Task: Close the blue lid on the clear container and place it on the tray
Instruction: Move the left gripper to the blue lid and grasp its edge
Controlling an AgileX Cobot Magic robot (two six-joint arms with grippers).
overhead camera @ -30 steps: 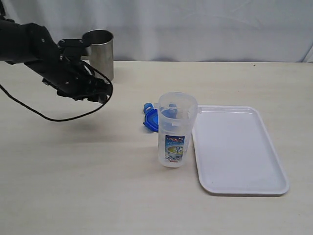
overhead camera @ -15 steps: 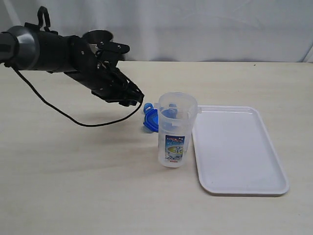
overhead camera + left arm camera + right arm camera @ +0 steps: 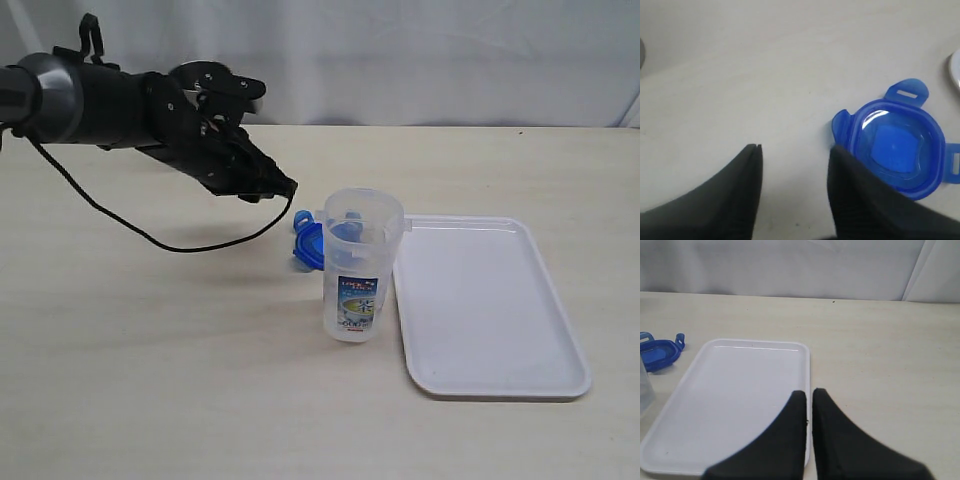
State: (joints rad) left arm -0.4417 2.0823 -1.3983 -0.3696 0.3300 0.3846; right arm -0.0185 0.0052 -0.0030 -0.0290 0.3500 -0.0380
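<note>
The blue lid [image 3: 897, 147] lies flat on the table with its flaps spread, just behind and left of the clear container [image 3: 360, 265] in the exterior view. The container stands upright and uncovered beside the tray [image 3: 480, 300], touching or nearly touching its left rim. My left gripper [image 3: 285, 188] hovers above and left of the lid [image 3: 308, 243]. In the left wrist view it [image 3: 795, 150] is open over bare table, with one finger [image 3: 850, 185] overlapping the lid's edge. My right gripper [image 3: 809, 392] is shut and empty above the tray's [image 3: 740, 390] rim.
A grey steel cup [image 3: 195, 72] stands at the back left, mostly hidden behind my left arm. A black cable [image 3: 150, 240] hangs in a loop from that arm to its gripper. White cloth backs the table's far edge.
My left arm has swung right from beside the steel cup to just above and left of the blue lid. The lid, container and tray have not moved.
</note>
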